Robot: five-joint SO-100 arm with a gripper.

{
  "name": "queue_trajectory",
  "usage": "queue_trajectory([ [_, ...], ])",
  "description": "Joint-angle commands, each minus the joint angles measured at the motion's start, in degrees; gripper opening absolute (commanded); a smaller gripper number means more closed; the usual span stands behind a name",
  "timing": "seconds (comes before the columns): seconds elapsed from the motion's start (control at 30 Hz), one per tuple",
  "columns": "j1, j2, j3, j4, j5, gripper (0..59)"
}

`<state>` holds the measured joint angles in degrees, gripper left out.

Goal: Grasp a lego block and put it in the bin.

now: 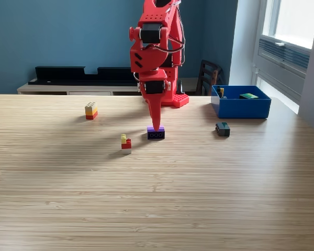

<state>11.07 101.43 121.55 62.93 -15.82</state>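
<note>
Exterior view: red arm's claw (157, 127) points straight down, tip at top of purple lego block (156, 134) on wooden table (157, 198). Whether jaws apart or clamped: cannot tell. Red-yellow block (126, 143) just left of claw. Yellow-red block (91, 110) farther left, behind. Dark block (223, 128) to right. Blue bin (240, 102) right of claw, farther back, small pieces inside.

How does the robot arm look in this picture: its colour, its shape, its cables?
The arm is bright red plastic, built of blocky segments with black motor housings set into them. Thin dark cables loop along its upper part. The gripper narrows to a long, pointed red tip. The red base has a studded surface.
</note>
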Motion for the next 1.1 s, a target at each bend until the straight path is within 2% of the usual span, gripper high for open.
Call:
queue_trajectory([
  [0.03, -0.09, 3.16, 2.46, -3.69, -0.62, 30.1],
  [0.27, -0.09, 2.99, 4.57, -7.29, -0.7, 30.4],
  [0.37, -0.09, 2.81, 5.45, -8.88, -0.7, 27.9],
  [0.4, -0.09, 2.81, 5.8, -9.58, -0.62, 25.3],
  [0.5, -0.09, 2.81, 6.59, -11.78, 0.53, 8.7],
  [0.57, -0.09, 2.9, 6.24, -12.3, 1.49, 2.3],
  [0.6, -0.09, 2.9, 5.71, -12.3, 2.11, 0.1],
  [0.73, -0.09, 3.08, 2.81, -11.6, 3.08, 0.1],
  [0.87, -0.53, 2.72, -6.15, -4.83, 4.04, 0.1],
  [1.1, -4.22, 2.37, -27.77, 14.15, 6.86, 0.1],
])
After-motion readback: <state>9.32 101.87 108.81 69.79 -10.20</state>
